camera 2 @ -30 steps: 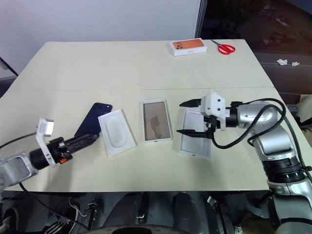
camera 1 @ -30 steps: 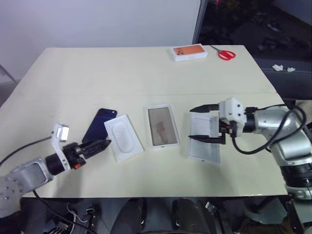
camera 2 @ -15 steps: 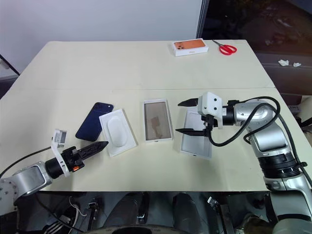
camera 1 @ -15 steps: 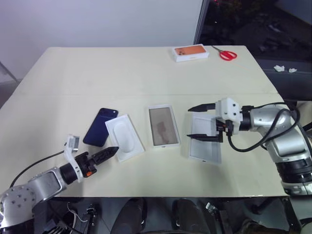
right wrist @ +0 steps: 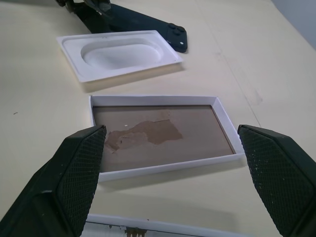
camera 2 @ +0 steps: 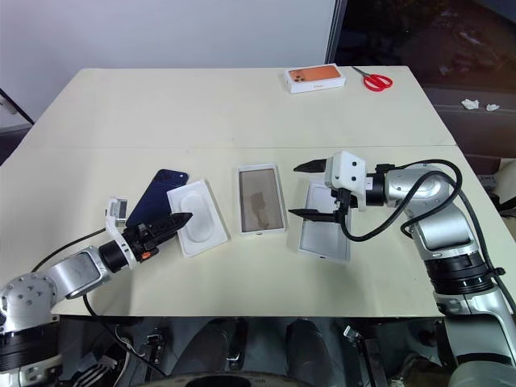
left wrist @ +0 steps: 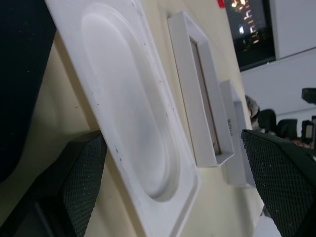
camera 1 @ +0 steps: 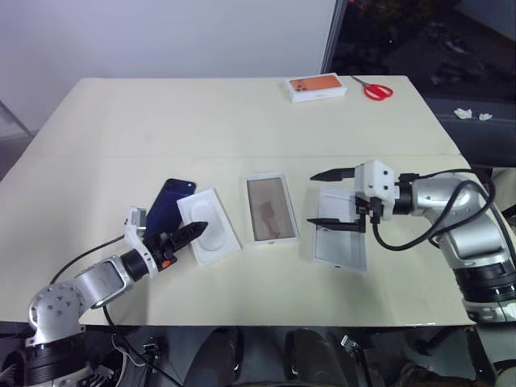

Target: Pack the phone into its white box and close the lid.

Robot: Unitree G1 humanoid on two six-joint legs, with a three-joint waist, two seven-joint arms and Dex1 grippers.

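The dark navy phone (camera 1: 164,208) lies flat at the left, its right edge tucked against a white insert with an oval recess (camera 1: 208,227). My left gripper (camera 1: 187,234) is open and low over the table at the insert's near left corner, holding nothing; its wrist view looks along the insert (left wrist: 133,113). The white box (camera 1: 270,208), a shallow tray with a tan floor, lies in the middle. To its right the lid (camera 1: 340,240) rests on the table. My right gripper (camera 1: 314,198) hovers open over the lid's left edge, pointing at the box (right wrist: 163,131).
A small box with an orange phone picture (camera 1: 316,86) and red scissors (camera 1: 375,90) lie at the table's far right. The table's front edge runs just below the left arm. The far half of the table has free room.
My left gripper has moved right and away from the front edge, from the phone's near end to the insert's near corner, and its wrist has rolled. The right gripper has kept still.
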